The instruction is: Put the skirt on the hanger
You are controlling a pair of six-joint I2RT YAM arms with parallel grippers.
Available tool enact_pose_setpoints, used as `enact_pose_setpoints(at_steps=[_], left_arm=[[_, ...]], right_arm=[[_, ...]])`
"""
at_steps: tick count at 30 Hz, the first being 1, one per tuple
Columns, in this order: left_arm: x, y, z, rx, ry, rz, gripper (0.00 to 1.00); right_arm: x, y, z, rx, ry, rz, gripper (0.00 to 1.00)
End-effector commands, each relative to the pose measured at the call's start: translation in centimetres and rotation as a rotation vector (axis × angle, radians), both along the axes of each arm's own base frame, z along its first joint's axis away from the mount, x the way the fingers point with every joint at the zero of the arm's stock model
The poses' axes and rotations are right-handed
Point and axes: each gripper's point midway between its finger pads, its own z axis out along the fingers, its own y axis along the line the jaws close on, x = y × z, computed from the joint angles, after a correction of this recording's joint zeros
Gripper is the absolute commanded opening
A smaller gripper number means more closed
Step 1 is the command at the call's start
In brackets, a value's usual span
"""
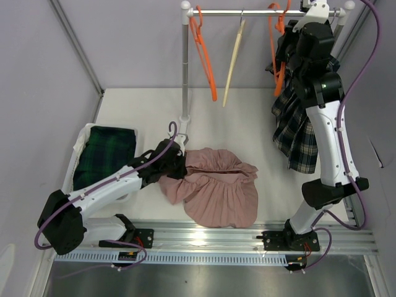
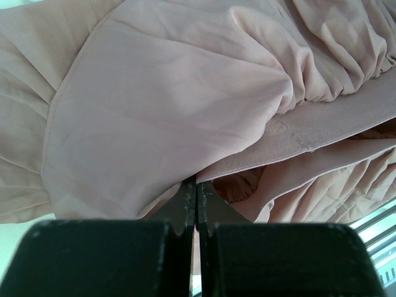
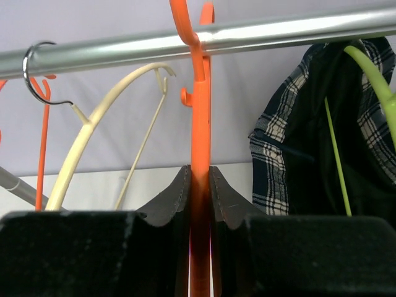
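A pink pleated skirt (image 1: 216,185) lies bunched on the white table in front of the rack; it fills the left wrist view (image 2: 185,93). My left gripper (image 1: 177,164) is at the skirt's left edge, and in its wrist view it (image 2: 197,185) is shut on a fold of the fabric near the waistband. My right gripper (image 1: 286,59) is raised at the rail (image 1: 260,12), and in its wrist view it (image 3: 199,176) is shut on the stem of an orange hanger (image 3: 199,111) whose hook sits over the rail (image 3: 297,28). That hanger also shows in the top view (image 1: 278,74).
Another orange hanger (image 1: 206,55) and a cream hanger (image 1: 233,62) hang on the rail. A plaid skirt (image 1: 297,130) hangs at the right on a green hanger (image 3: 377,86). A white bin (image 1: 85,137) with a dark green plaid garment (image 1: 105,154) stands at the left. The rack post (image 1: 184,68) stands behind the pink skirt.
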Motion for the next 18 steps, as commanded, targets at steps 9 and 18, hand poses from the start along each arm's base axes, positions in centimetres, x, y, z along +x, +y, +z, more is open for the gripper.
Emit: enact_pose_setpoints(at_steps=[9, 18], left_arm=[[0.7, -1.0, 3.0, -0.043, -0.068, -0.033, 0.00], [0.7, -1.1, 3.4, -0.039, -0.073, -0.045, 0.00]], right_arm=[[-4.0, -0.2, 0.7, 0.058, -0.027, 0.054, 0.00], [-8.7, 0.4, -2.6, 0.102, 0.059, 0.151, 0.00]])
